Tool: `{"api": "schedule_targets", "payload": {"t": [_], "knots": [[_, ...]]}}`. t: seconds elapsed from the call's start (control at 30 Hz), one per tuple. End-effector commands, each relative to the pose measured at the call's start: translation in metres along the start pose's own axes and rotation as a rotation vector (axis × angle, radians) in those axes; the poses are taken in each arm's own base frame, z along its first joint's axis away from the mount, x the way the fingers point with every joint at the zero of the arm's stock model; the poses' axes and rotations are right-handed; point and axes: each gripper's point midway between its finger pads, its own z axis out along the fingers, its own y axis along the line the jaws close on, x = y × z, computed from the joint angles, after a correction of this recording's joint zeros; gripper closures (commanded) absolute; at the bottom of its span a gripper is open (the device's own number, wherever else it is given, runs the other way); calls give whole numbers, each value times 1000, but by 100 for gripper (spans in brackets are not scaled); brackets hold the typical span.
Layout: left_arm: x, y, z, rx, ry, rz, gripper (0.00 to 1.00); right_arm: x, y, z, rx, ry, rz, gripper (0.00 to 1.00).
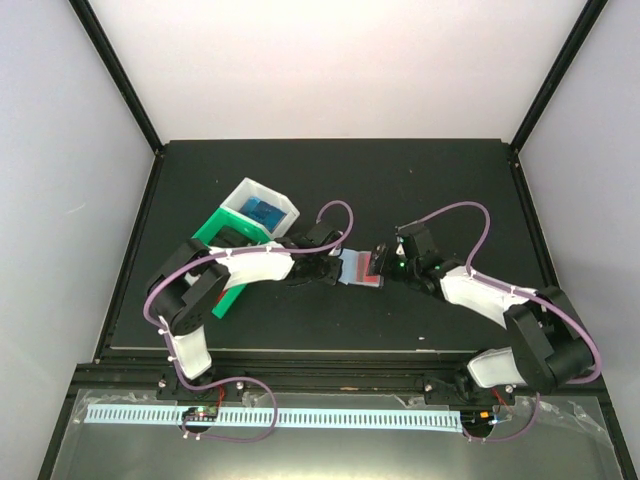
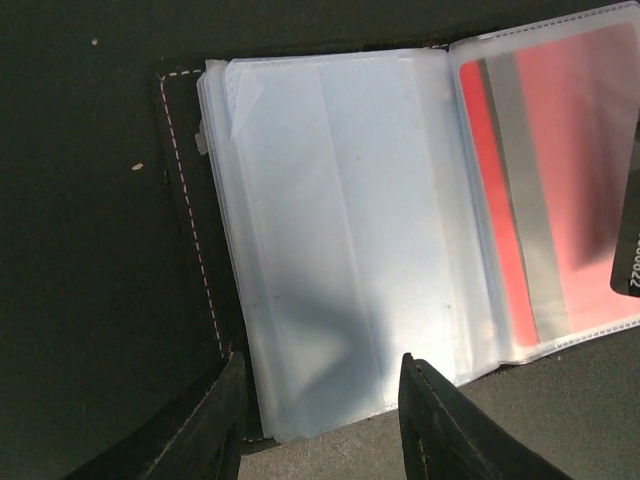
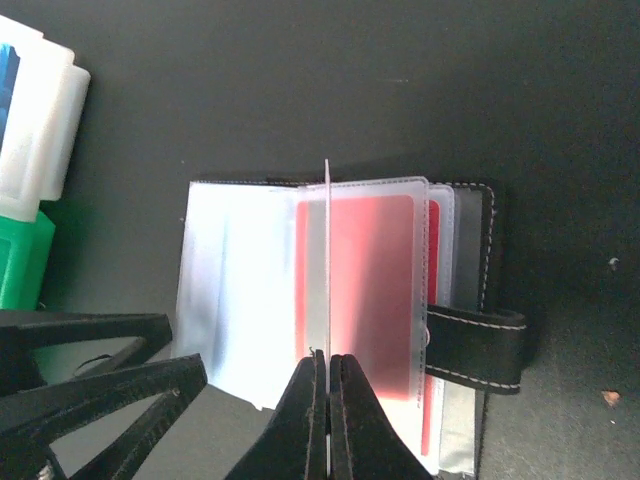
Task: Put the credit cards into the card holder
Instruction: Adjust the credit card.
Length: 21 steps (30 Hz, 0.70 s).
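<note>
Black matting covers the table [image 1: 450, 200], and the card holder [image 1: 358, 268] lies open at its middle, between your two arms and to the right of the green tray [image 1: 215, 228] and white tray [image 1: 285, 205].

Progress: partly done. One red card [image 3: 370, 290] sits inside a clear pocket on the holder's right side. Your right gripper [image 3: 327, 360] is pinched shut on a second card [image 3: 327, 250], held on edge over the open pages and, by my judgement, not yet in a pocket. A blue item [image 1: 265, 211], likely another card, lies in the white tray. Your left gripper [image 2: 322, 375] stands partly open at the near edge of the clear sleeves, its fingers apart and clamping nothing.

View differences: only the overhead camera shows both trays and both arms together. The right wrist camera alone shows the pinch on the card and the black strap [image 3: 480, 340]. The left wrist camera alone shows the left pockets to be vacant, and a dark corner with printed digits [image 2: 628, 255] at its right edge, which I cannot identify with certainty
</note>
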Motion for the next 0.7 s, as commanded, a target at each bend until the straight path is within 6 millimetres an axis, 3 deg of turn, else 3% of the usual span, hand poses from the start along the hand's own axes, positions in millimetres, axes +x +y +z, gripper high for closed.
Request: {"api": "schedule_targets", "payload": {"t": [0.0, 0.2, 0.4, 0.53, 0.67], "knots": [[-16, -6, -19, -23, -62, 14, 55, 2, -5, -7, 24, -3, -52, 99], [-31, -34, -71, 170, -172, -44, 39, 6, 38, -22, -202, 21, -162, 99], [-30, -54, -127, 431, -241, -138, 23, 20, 96, -67, -561, 46, -266, 99], [-26, -74, -149, 589, -237, -163, 24, 30, 122, -99, -745, 67, -286, 98], [-26, -88, -175, 708, -260, -166, 36, 36, 134, -120, -848, 84, -292, 98]]}}
